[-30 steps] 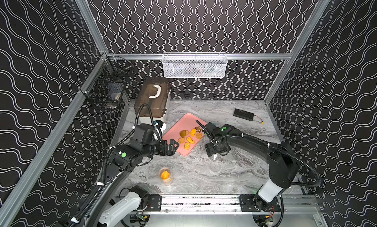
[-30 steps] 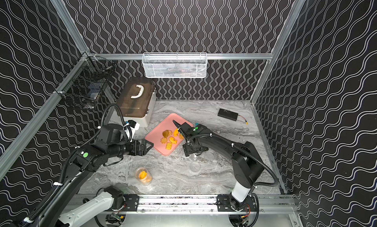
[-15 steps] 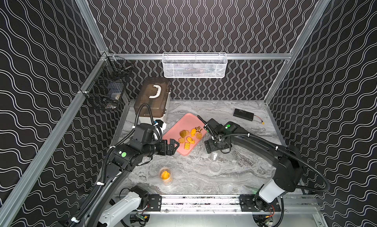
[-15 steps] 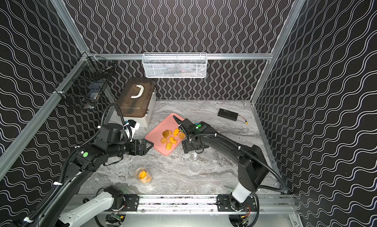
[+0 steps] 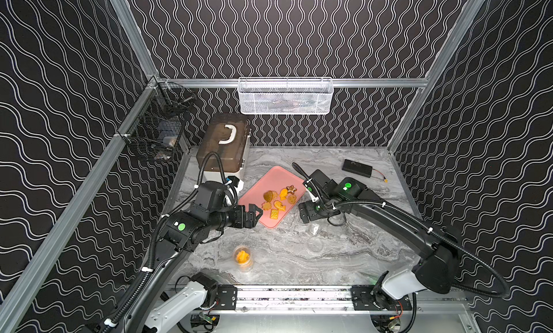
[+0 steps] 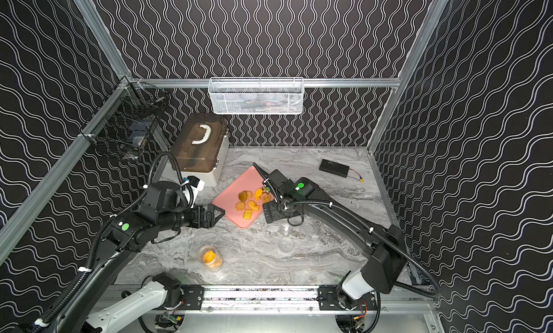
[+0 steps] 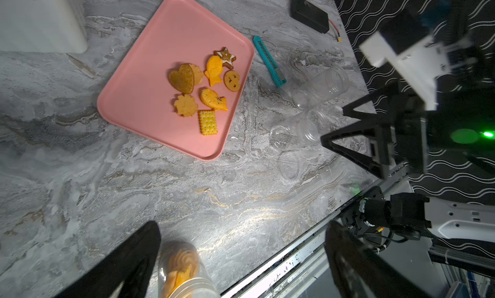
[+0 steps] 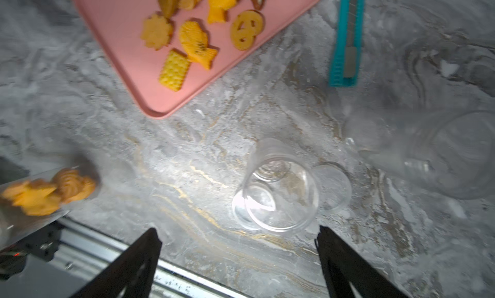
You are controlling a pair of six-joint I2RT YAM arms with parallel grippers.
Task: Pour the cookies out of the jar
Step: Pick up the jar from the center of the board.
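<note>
Several cookies (image 5: pixel 279 201) (image 6: pixel 253 201) (image 7: pixel 206 90) (image 8: pixel 192 37) lie on the pink tray (image 5: pixel 263 193) (image 7: pixel 150 77). An empty clear jar (image 5: pixel 314 228) (image 8: pixel 281 192) stands upright just beyond my right gripper (image 5: pixel 311 216) (image 8: pixel 238 245), which is open and holds nothing. Its lid (image 8: pixel 332 186) lies beside it. A second empty jar (image 7: pixel 321 86) (image 8: pixel 455 154) also stands upright. Another jar (image 5: pixel 242 256) (image 6: pixel 211 256) (image 7: pixel 182 267) with orange cookies inside stands near the front edge. My left gripper (image 5: pixel 254 214) (image 7: pixel 241 256) hovers open by the tray's near-left corner.
A teal box cutter (image 7: pixel 269 61) (image 8: pixel 347 39) lies right of the tray. A black battery pack (image 5: pixel 357 168) sits at the back right, a brown-lidded box (image 5: pixel 223 146) at the back left. Wire baskets (image 5: pixel 285 96) (image 5: pixel 158 131) hang on the walls.
My right gripper has opened wider and drawn slightly up and back from an upright empty jar, which stands free. The left arm has not moved.
</note>
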